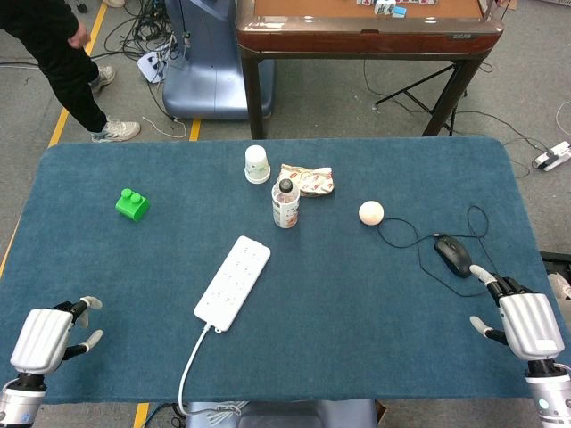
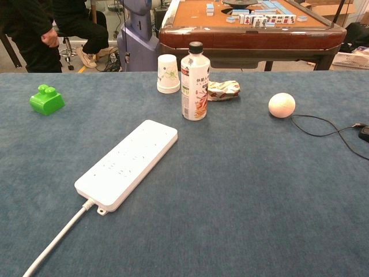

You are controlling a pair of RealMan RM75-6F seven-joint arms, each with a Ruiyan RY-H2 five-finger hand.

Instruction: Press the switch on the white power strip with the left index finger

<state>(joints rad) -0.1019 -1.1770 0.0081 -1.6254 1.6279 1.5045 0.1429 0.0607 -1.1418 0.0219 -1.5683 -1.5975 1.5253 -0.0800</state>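
A: Left hand point(image 1: 40, 339) status?
B: Unloaded, fingers apart, at table point(image 1: 107, 259) 7 o'clock, well apart from the white power strip point(image 1: 233, 282).
A: Strip location?
B: Table centre, lying diagonally, cable point(image 1: 192, 366) exiting toward 6 o'clock.
A: Right hand point(image 1: 526, 323)?
B: Unloaded, fingers apart, 5 o'clock, near the mouse point(image 1: 453, 255).

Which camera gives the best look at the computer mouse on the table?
The head view. It shows the whole black mouse from above, with its cable looping across the blue table, just ahead of the right hand. The chest view catches only a dark sliver of it at the right edge, plus part of the cable.
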